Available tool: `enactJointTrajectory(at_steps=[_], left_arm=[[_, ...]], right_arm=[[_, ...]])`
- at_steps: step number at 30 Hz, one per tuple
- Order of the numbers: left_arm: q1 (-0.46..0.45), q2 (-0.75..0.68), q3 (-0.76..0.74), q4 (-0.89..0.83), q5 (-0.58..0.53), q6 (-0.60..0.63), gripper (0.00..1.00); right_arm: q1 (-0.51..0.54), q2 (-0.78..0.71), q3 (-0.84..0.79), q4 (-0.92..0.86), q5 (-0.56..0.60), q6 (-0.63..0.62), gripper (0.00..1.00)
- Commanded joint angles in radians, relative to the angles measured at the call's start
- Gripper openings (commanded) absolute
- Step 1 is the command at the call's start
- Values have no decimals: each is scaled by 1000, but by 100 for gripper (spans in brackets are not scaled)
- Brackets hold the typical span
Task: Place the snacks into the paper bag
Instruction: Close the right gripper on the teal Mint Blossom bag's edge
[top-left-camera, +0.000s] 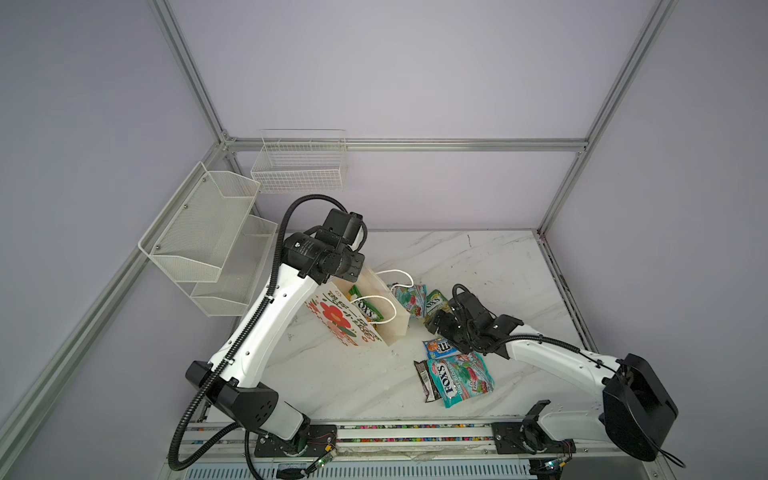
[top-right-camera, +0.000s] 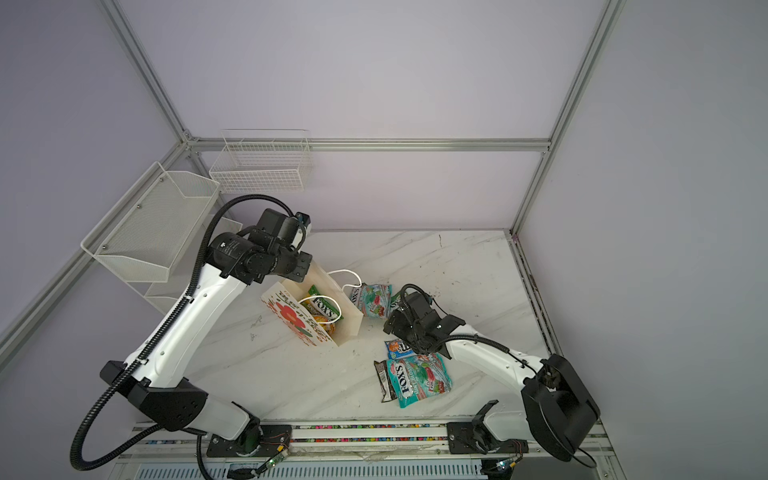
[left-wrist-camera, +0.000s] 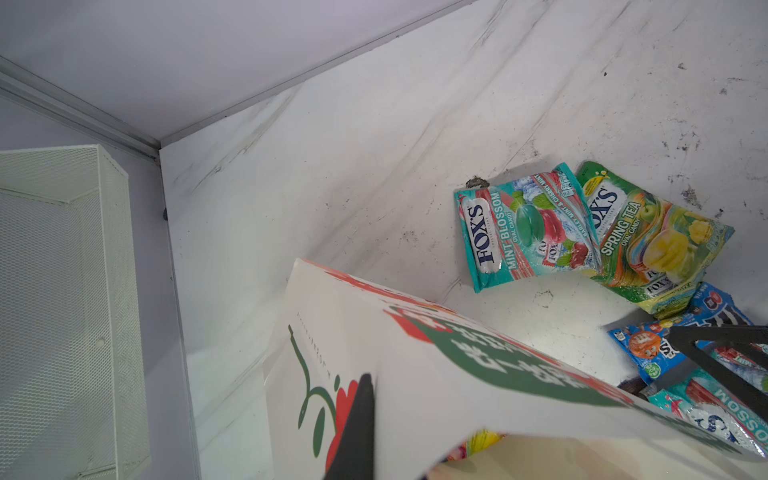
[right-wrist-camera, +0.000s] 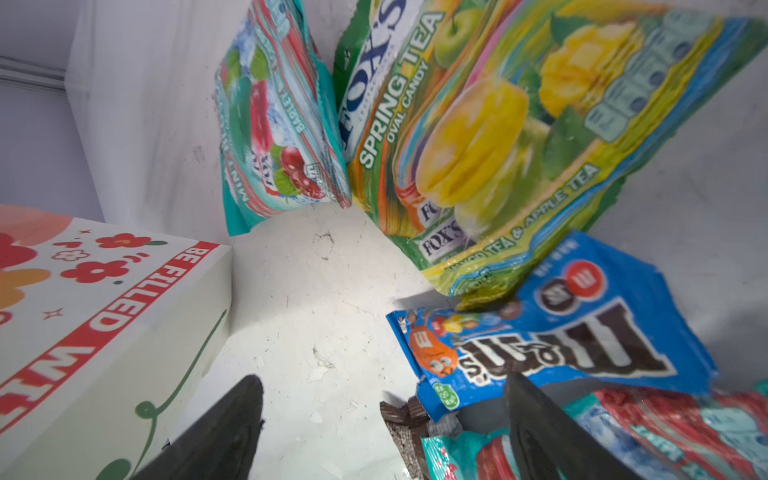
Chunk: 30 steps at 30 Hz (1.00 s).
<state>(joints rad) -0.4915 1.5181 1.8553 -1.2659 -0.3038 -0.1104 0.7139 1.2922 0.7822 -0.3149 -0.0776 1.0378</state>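
Observation:
The white paper bag (top-left-camera: 376, 328) with its red flower stands open left of centre, and a green-yellow FOX'S packet (top-left-camera: 365, 309) lies inside. My left gripper (top-left-camera: 358, 270) is shut on the bag's far wall; one finger (left-wrist-camera: 357, 419) lies against the printed side. My right gripper (right-wrist-camera: 382, 399) hangs open low over the bare table, between the bag and the blue m&m's packet (right-wrist-camera: 561, 328). A teal-red FOX'S packet (top-left-camera: 409, 299) and a green Spring Tea packet (top-left-camera: 434, 305) lie beyond it. Another teal FOX'S packet (top-left-camera: 461, 376) and a dark-brown wrapper (top-left-camera: 428, 380) lie nearer the front.
Three white wire baskets (top-left-camera: 208, 241) (top-left-camera: 299, 166) hang on the walls at the back left. The marble table (top-left-camera: 478, 266) ends at an aluminium frame post (top-left-camera: 544, 237) on the right and a rail (top-left-camera: 415, 432) at the front.

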Motion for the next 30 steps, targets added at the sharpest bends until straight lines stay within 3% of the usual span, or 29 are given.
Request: enactJointTrajectory(at_steps=[1,8,16,23,30], left_arm=[[-5,-42,37,33,-14,13,0],[-4,-29,42,40,-8,19,0],[-4,-18,36,51,-2,16,0],[-4,-12,31,54,-1,14,0],[-4,-18,24,53,-8,14,0]], right_arm=[[5,-83,-20,-129,44,6,92],[7,-347,-129,-336,20,125,94],[12,-524,-186,-541,-83,208,97],[20,-495,-240,-492,-142,223,97],[116,-415,-296,-367,-121,294,97]])
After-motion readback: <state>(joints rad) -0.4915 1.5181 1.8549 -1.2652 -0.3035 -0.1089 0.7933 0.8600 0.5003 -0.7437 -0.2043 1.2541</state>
